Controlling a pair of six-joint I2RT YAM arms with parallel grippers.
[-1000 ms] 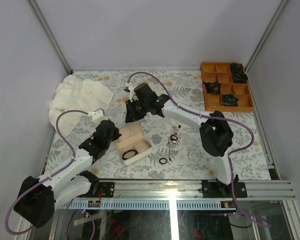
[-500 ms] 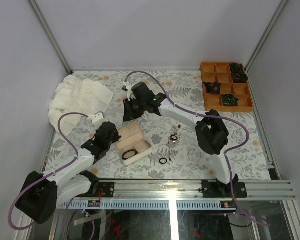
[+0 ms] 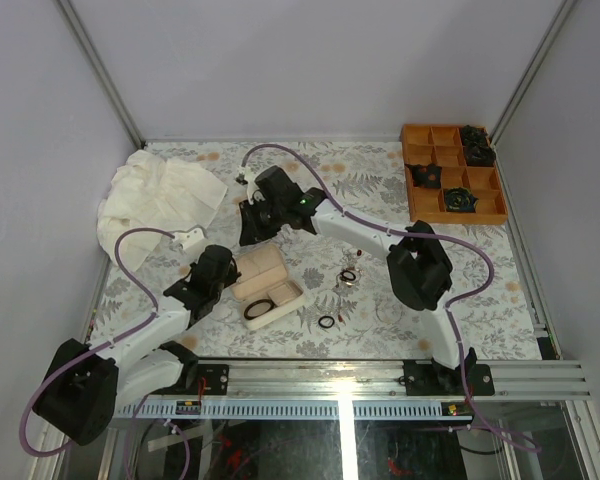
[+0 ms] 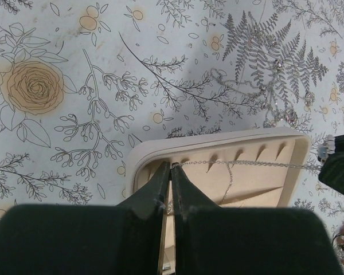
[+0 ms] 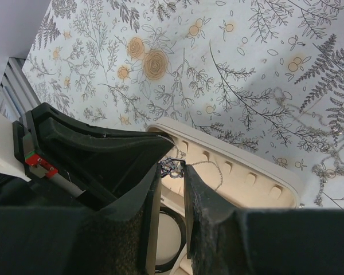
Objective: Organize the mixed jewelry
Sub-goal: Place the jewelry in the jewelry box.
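Observation:
A beige jewelry box [image 3: 263, 263] lies open between the arms, with a black bangle [image 3: 260, 308] in its base. My left gripper [image 4: 171, 166] is shut on one end of a thin silver chain [image 4: 246, 164], which is stretched along the notched lid [image 4: 218, 137]. My right gripper [image 5: 173, 165] pinches a small dark tangle at the chain's other end [image 5: 175, 168], just over the lid [image 5: 246, 157] and close to the left gripper's body [image 5: 103, 154]. From above, the left gripper [image 3: 226, 270] is at the box's left side and the right gripper [image 3: 248, 230] at its far side.
Loose hoops and rings [image 3: 349, 275], a black ring [image 3: 326, 322] and red earrings [image 3: 337, 258] lie right of the box. A silvery necklace [image 4: 264, 86] lies beyond the lid. An orange compartment tray [image 3: 486, 216] stands far right and a white cloth [image 3: 160, 195] far left.
The right arm has shifted left, with its gripper closing in over the box lid. The left gripper has edged slightly toward the box.

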